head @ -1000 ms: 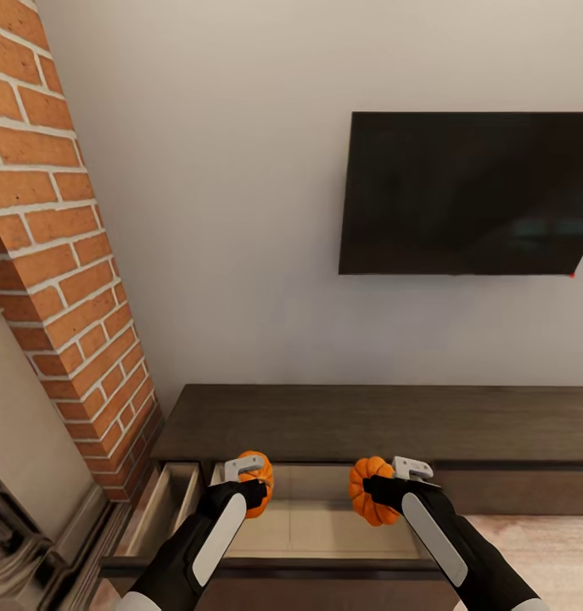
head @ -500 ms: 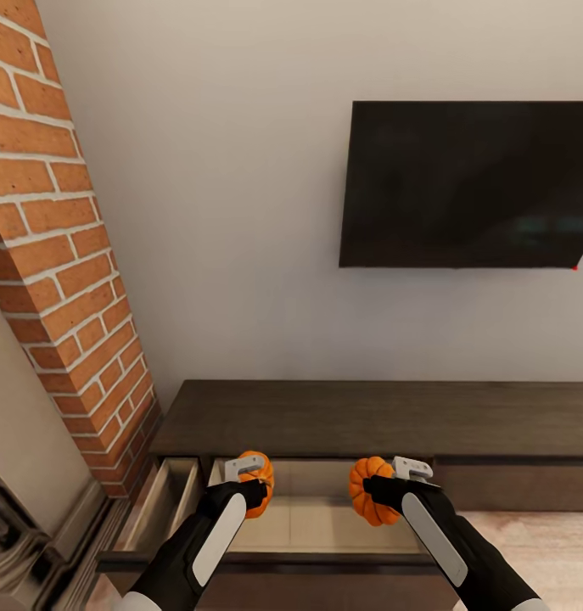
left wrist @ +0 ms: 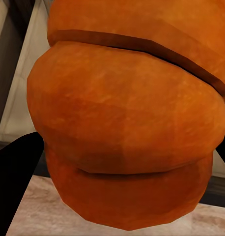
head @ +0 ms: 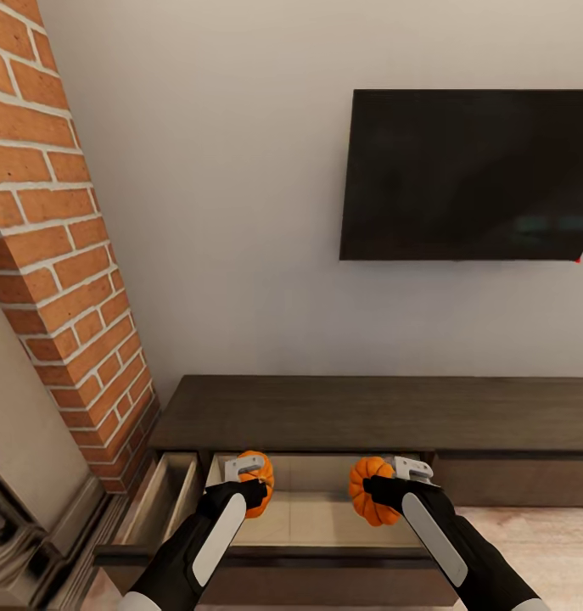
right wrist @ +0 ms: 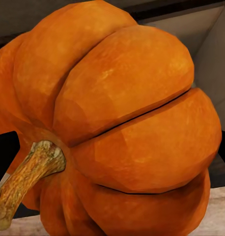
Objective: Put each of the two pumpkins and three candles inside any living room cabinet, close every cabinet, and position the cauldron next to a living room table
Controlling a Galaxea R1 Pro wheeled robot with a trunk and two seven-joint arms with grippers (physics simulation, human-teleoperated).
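Pumpkins are both in hand: the left pumpkin [head: 259,484] clamped in the left gripper [head: 244,475], the right pumpkin [head: 369,490] in the right gripper [head: 401,477], jaws closed on each. Both hang over the open drawer [head: 312,519] of the cabinet [head: 367,412]. Against the earlier head views, the television [head: 469,174] sits higher in frame while the arms keep their place, so the camera has moved. Release into the drawer appears due next.
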